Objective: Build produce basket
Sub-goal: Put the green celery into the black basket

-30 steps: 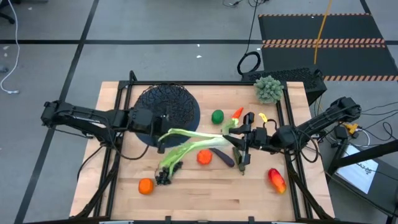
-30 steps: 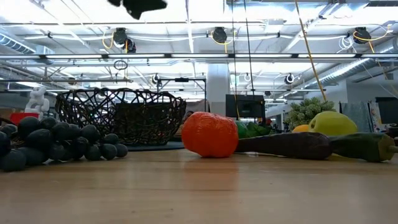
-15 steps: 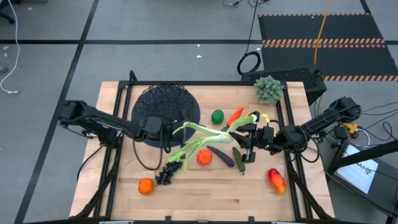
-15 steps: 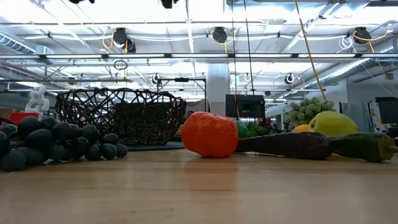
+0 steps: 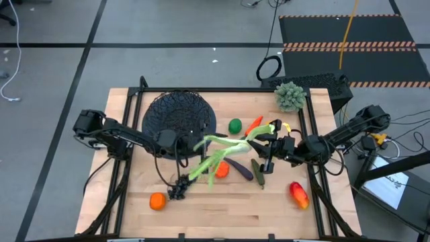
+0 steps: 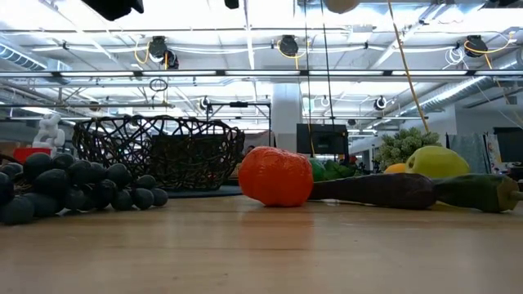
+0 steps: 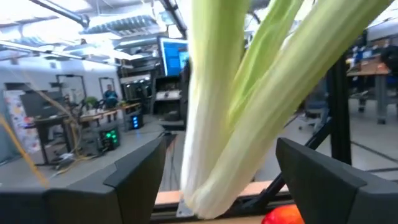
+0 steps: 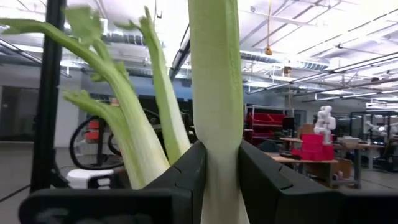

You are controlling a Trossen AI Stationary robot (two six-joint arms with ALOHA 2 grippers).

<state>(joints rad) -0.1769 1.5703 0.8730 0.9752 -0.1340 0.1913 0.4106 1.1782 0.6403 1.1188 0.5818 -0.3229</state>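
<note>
The long pale-green leafy stalk (image 5: 222, 143) hangs above the table's middle, clear of the wood. My right gripper (image 5: 263, 138) is shut on its right end. My left gripper (image 5: 181, 144) is open at the stalk's left end, just right of the black wire basket (image 5: 180, 114). In the left wrist view its fingers (image 7: 137, 180) stand wide on either side of the stalk (image 7: 211, 124), apart from it. An orange (image 5: 221, 169), eggplant (image 5: 240, 168), cucumber (image 5: 258, 173) and grapes (image 5: 178, 189) lie on the table below. My right gripper pinches one thick pale stem (image 8: 217, 155) of the stalk between its two fingers. The fingers come level from the table's right and lie across the stem. The stalk is lifted clear and reaches leftward, its leafy branches (image 5: 201, 168) drooping toward the near edge.
A green apple (image 5: 234, 126) and a carrot (image 5: 254, 125) lie far of the stalk. A mango (image 5: 299, 195) lies near right and a second orange (image 5: 157, 201) near left. A grey-green frilly clump (image 5: 290, 95) sits at the far right corner. A black frame rims the table.
My right gripper has carried the stalk toward the table's right and a little toward the far edge. The stalk's left end has moved right but is still over the basket's right part, and its leafy end has drawn away from the grapes. My left gripper has gone rightward off the basket, following the stalk's end.
</note>
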